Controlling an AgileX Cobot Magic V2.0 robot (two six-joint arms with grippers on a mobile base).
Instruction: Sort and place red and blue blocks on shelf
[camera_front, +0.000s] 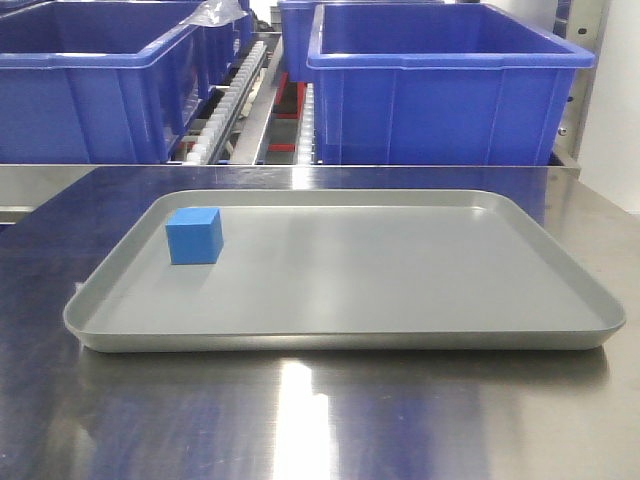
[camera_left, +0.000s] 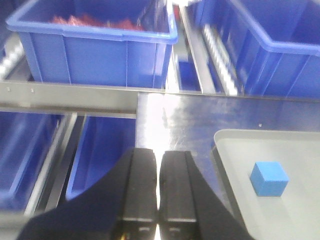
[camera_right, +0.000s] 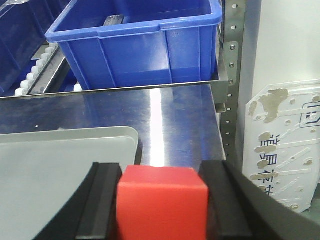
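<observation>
A sky-blue block (camera_front: 194, 235) rests on the far left part of the grey tray (camera_front: 350, 330); the left wrist view has this blue block (camera_left: 269, 178) at its right. A red block (camera_right: 161, 202) is clamped between the two black fingers of my right gripper (camera_right: 162, 172), held over the steel tabletop beside the tray's right corner. My left gripper (camera_left: 159, 155) is shut with nothing in it, hovering left of the tray. The shelf (camera_front: 255, 100), with its roller tracks, stands behind the table. Neither gripper appears in the front view.
Large blue bins (camera_front: 440, 85) sit on the shelf tiers behind the tray; one bin (camera_left: 95, 45) holds reddish pieces. A steel upright (camera_right: 231, 75) with screw holes stands at the table's right end. A white printed board (camera_right: 285, 145) leans to its right.
</observation>
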